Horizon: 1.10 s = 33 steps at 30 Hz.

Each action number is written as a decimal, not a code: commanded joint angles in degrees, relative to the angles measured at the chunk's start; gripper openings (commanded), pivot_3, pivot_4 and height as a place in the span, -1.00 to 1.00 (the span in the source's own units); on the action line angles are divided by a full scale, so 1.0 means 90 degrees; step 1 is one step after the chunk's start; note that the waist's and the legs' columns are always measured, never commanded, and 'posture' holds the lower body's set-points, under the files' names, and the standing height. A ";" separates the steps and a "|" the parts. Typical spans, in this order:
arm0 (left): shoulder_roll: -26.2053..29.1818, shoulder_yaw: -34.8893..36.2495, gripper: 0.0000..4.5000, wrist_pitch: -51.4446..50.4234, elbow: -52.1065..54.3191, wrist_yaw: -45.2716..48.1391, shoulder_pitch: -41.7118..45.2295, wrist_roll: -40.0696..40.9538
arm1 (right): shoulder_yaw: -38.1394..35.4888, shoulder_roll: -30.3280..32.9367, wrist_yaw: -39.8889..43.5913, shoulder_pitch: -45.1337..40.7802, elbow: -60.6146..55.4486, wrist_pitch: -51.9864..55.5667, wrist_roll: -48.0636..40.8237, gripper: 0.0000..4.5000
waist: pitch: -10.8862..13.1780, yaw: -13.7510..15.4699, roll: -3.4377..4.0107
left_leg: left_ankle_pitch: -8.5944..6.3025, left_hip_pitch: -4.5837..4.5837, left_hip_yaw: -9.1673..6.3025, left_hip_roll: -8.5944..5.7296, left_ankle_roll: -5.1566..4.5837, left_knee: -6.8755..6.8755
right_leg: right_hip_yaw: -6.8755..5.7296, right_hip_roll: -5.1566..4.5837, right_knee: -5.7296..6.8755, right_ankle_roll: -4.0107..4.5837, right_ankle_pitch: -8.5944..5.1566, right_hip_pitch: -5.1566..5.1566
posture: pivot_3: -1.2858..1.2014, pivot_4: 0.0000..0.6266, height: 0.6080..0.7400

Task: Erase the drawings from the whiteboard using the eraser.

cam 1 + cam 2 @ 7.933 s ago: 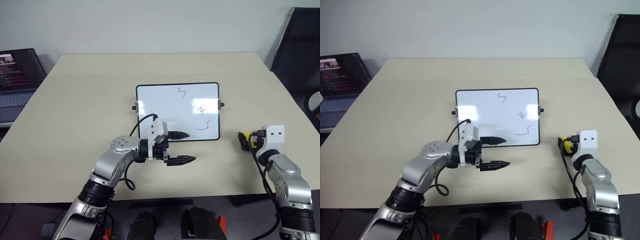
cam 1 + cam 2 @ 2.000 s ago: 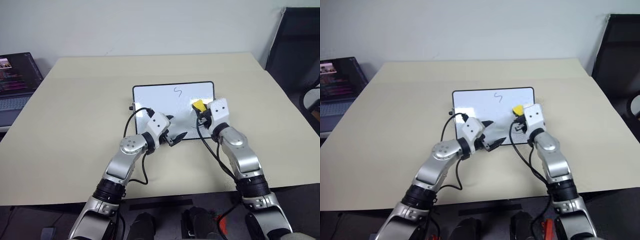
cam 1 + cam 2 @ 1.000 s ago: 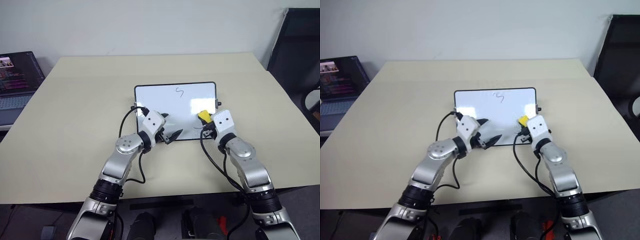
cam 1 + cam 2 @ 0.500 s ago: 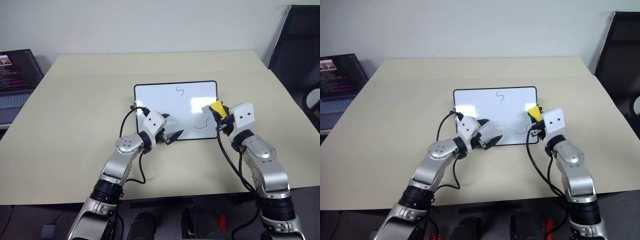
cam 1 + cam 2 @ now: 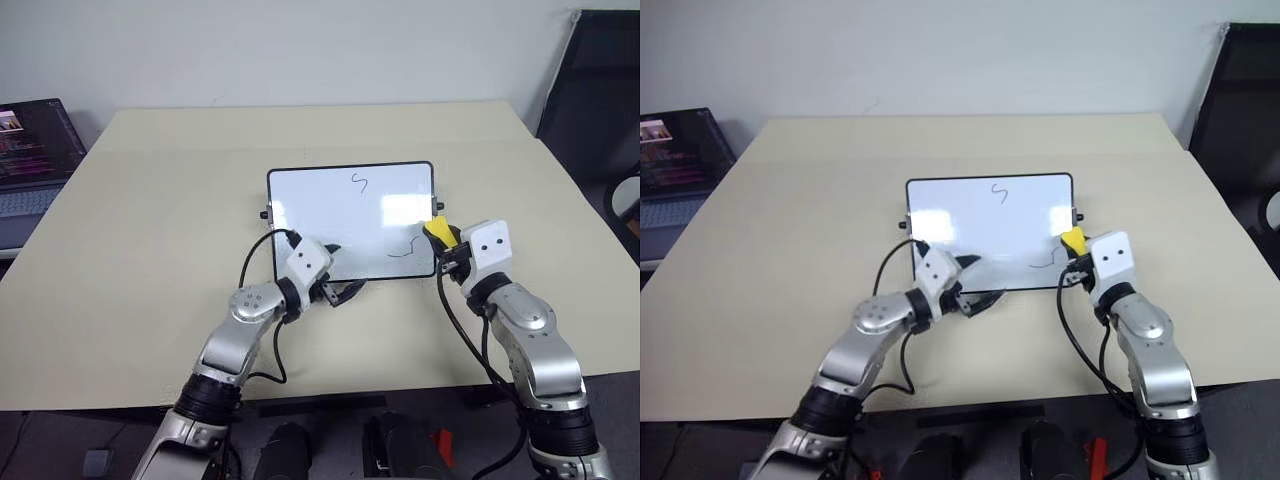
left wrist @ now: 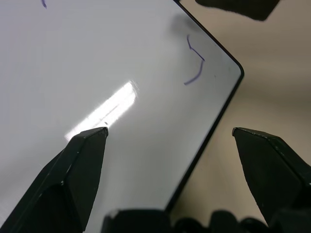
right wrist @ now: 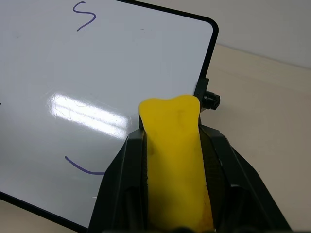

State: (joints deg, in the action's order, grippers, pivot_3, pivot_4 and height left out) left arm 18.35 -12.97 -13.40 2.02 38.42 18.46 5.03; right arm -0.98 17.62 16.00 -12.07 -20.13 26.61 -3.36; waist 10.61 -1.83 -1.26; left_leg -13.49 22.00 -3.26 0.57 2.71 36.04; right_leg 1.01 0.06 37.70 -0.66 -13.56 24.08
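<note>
Eraser [image 5: 436, 231] sits pinched between your right gripper's [image 5: 441, 240] black fingers, its yellow length running along them and sticking out past the tips, over the right short edge of the whiteboard [image 5: 330, 200] beside the small black knob [image 7: 211, 100]. The board lies flat in the middle of the table [image 5: 140, 220], long axis left to right from the head camera. Two drawings are on it that you can make out: a curved stroke [image 5: 403, 247] in the near right corner, just toward nine o'clock of the eraser tip and a little nearer you, and an S-shaped squiggle [image 5: 359, 182] near the far edge, toward eleven o'clock and well apart. The right arm is clearly the nearer one to the curved stroke. Your left gripper [image 5: 340, 291] is spread, holding nothing, one finger over the board surface and the other over the table, straddling the near long edge; whether it touches the frame I cannot tell. I judge your next stroke is a short sweep toward nine o'clock with the eraser pressed down onto the curved stroke, while the left steadies the board against sliding.
</note>
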 commanded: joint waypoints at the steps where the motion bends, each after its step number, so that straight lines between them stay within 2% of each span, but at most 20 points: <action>1: 0.0044 -0.0153 1.00 -0.0052 0.0482 0.0091 -0.0120 -0.0016 | -0.0055 0.0033 -0.0008 -0.0039 -0.0289 -0.0154 -0.0008 -0.50 | 0.0000 0.0003 0.0000 | 0.0000 0.0000 0.0000 0.0000 0.0000 0.0001 | -0.0001 0.0000 0.0001 0.0000 0.0000 0.0000 | 0.03 -0.52 1.00; 16: 0.0033 -0.0101 1.00 -0.0243 0.0460 -0.0023 -0.0002 0.0018 | 0.0616 -0.0305 0.0032 -0.0622 0.0658 -0.0834 0.0187 -0.50 | 0.0000 0.0003 0.0000 | 0.0000 0.0001 0.0001 -0.0001 0.0000 0.0001 | 0.0000 0.0001 0.0001 0.0000 0.0000 0.0000 | 0.03 -0.52 1.00; 19: 0.0089 -0.0051 1.00 -0.0269 0.0430 -0.0019 0.0091 0.0013 | 0.0966 -0.0140 0.0013 -0.0766 0.1069 -0.0469 0.0604 -0.50 | 0.0000 0.0005 0.0000 | 0.0000 0.0003 0.0003 -0.0003 0.0000 0.0001 | 0.0002 0.0000 -0.0001 0.0000 0.0000 0.0000 | 0.03 -0.52 1.00; 24: 0.0100 -0.0011 1.00 -0.0323 0.0443 -0.0072 0.0138 0.0024 | 0.1056 0.0020 -0.0048 -0.0781 0.1317 -0.0330 0.0930 -0.50 | -0.0001 0.0010 0.0000 | 0.0000 -0.0003 0.0002 -0.0002 -0.0001 0.0002 | 0.0001 0.0000 0.0002 0.0000 0.0001 -0.0003 | 0.03 -0.52 1.00; 33: 0.0066 -0.0066 1.00 -0.0385 0.0569 -0.0104 0.0040 0.0031 | 0.1087 0.0101 0.0009 -0.0476 0.0950 0.0029 0.1122 -0.50 | -0.0001 0.0010 -0.0002 | 0.0001 -0.0010 0.0002 -0.0003 -0.0001 0.0009 | 0.0002 0.0000 0.0009 -0.0001 0.0001 -0.0009 | 0.03 -0.52 1.00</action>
State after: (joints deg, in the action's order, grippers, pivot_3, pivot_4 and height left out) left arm 19.01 -14.04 -17.20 4.21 37.79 18.72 5.07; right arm 9.31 17.67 16.16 -17.50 -11.25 25.20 5.78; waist 10.60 -1.74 -1.28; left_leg -13.49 21.91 -3.24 0.55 2.70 36.12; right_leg 1.02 0.06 37.77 -0.66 -13.55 24.00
